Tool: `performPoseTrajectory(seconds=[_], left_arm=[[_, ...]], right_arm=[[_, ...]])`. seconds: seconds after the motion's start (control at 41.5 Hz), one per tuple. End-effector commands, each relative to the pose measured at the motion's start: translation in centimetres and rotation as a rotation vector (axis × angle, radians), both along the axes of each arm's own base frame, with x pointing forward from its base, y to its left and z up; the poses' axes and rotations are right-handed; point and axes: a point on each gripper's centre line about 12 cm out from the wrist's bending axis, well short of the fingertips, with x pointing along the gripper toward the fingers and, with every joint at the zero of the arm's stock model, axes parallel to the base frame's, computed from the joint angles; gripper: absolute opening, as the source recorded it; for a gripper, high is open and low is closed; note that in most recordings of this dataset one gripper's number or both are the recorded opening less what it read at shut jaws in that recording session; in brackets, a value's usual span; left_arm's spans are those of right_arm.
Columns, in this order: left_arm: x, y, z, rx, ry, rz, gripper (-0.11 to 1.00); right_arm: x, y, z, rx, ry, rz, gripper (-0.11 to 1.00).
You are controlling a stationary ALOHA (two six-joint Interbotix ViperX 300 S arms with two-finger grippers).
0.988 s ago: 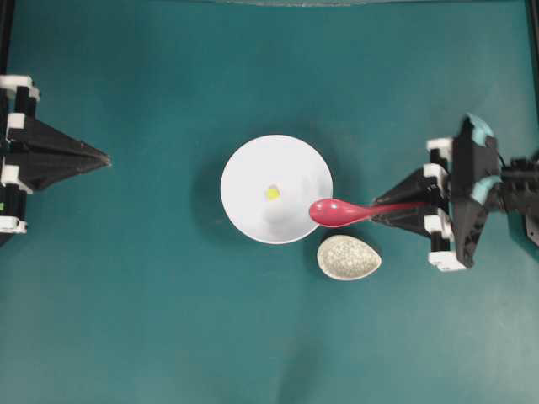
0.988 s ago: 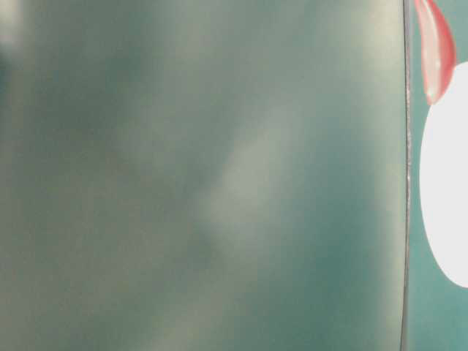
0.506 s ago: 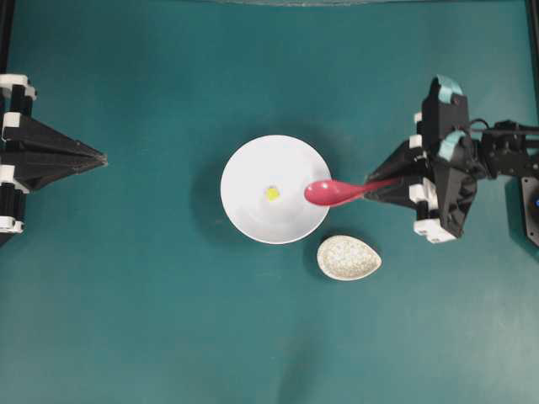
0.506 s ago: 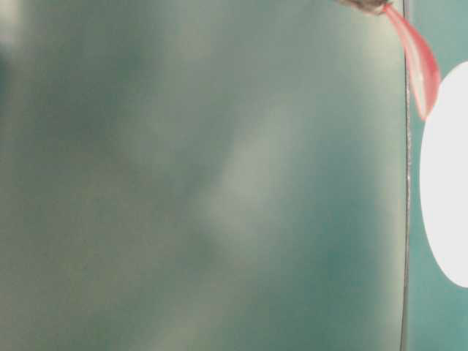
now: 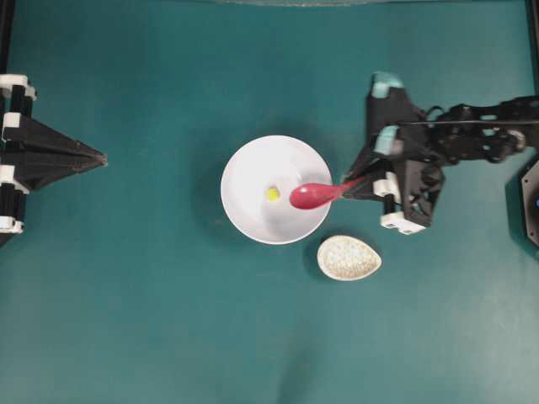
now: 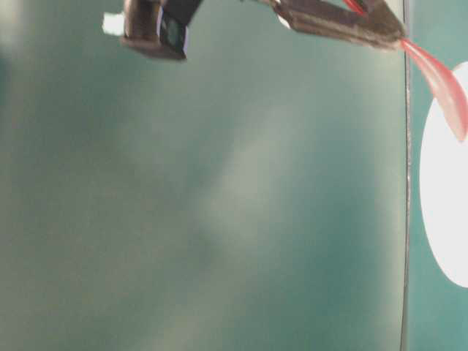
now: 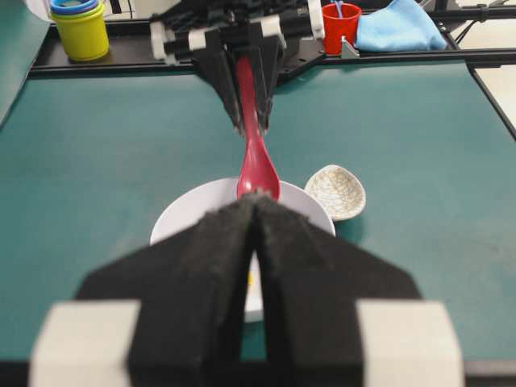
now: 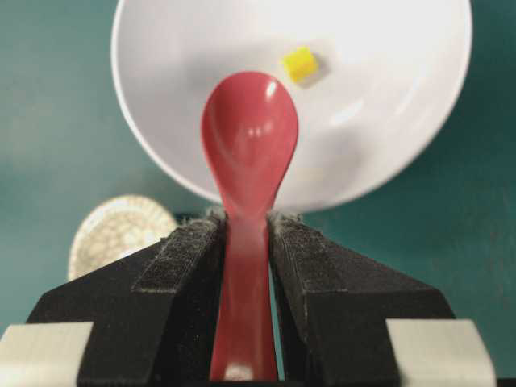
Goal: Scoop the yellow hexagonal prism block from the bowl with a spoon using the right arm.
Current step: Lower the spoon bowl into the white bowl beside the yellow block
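The white bowl (image 5: 253, 210) sits mid-table with the tiny yellow hexagonal prism block (image 5: 273, 194) lying near its middle. My right gripper (image 5: 358, 185), with teal tape patches, is shut on the handle of the pink-red spoon (image 5: 310, 195). The scoop hangs over the bowl's right half, just right of the block and apart from it. In the right wrist view the spoon (image 8: 250, 137) points at the bowl (image 8: 387, 81), with the block (image 8: 300, 63) beyond the scoop's tip. The left gripper (image 5: 103, 156) rests shut at the far left.
A speckled beige egg-shaped spoon rest (image 5: 349, 257) lies just below and right of the bowl. In the left wrist view, stacked cups (image 7: 81, 32), a red cup (image 7: 340, 24) and a blue cloth (image 7: 399, 24) stand beyond the table's far edge.
The right arm has moved left, carrying the spoon's scoop from the bowl's lower right rim to over its inside, closer to the block. The left arm has stayed still.
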Motion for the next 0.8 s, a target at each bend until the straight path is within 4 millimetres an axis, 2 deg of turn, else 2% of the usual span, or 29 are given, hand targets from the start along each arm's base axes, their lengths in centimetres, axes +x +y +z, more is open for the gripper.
performPoseTrajectory(seconds=[0.0, 0.169, 0.386, 0.771], left_arm=[[0.3, 0.0, 1.2, 0.003, -0.031, 0.0, 0.01], [0.3, 0.0, 1.1, 0.003, -0.028, 0.001, 0.01], [0.3, 0.0, 1.2, 0.003, -0.031, 0.001, 0.01], [0.2, 0.0, 1.3, 0.001, -0.034, 0.001, 0.01]], right_arm=[[1.3, -0.3, 1.2, -0.02, -0.023, 0.014, 0.25], [2.3, -0.6, 0.2, -0.035, 0.012, 0.023, 0.25], [2.7, -0.6, -1.4, -0.028, 0.056, 0.025, 0.25], [3.0, -1.1, -1.6, -0.023, 0.058, 0.005, 0.25]])
